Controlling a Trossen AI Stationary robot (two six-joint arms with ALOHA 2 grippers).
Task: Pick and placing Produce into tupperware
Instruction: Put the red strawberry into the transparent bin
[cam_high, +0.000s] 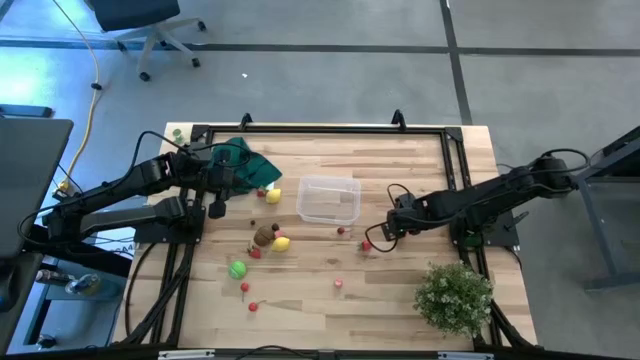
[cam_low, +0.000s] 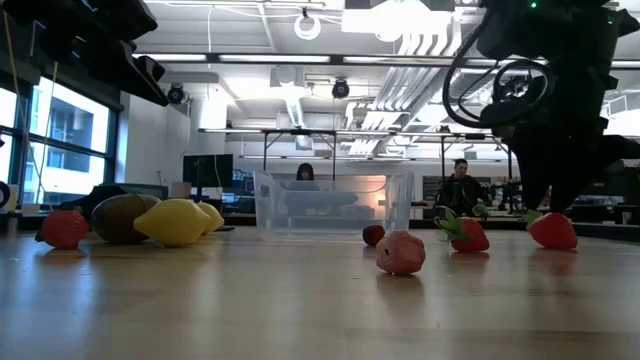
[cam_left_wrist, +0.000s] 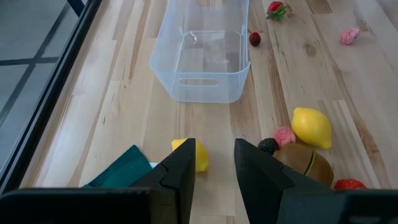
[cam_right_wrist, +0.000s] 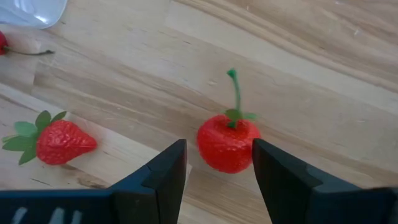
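Overhead, the tupperware (cam_high: 328, 199) sits empty near the middle of the table (cam_high: 400, 290), while the produce lies scattered around it: a lemon (cam_high: 282, 243) and a brown fruit (cam_high: 264, 235) on its left-arm side, a green piece (cam_high: 237, 268) nearer the front edge. The right claw (cam_high: 377, 238) reaches in low by a small red piece just off the tub's corner. The left claw (cam_high: 216, 205) waits beside a dark green cloth (cam_high: 248, 163). A leafy plant (cam_high: 455, 295) stands at the front corner on the right arm's side.

At table height, the clear tub (cam_low: 333, 203) stands behind a pink piece (cam_low: 401, 252) and a strawberry (cam_low: 468, 234), with nothing visible inside.

From the left wrist, that claw (cam_left_wrist: 212, 167) hangs with its fingers narrowly parted and nothing between them, pointed toward the tub (cam_left_wrist: 202, 59), a yellow piece (cam_left_wrist: 199, 155) just beyond its tips.

From the right wrist, the claw (cam_right_wrist: 217, 163) is partly open and empty, straddling a red stemmed fruit (cam_right_wrist: 227, 143) that rests on the wood. Judging by that alignment, it is lined up to close on this fruit; a strawberry (cam_right_wrist: 55, 141) lies nearby.
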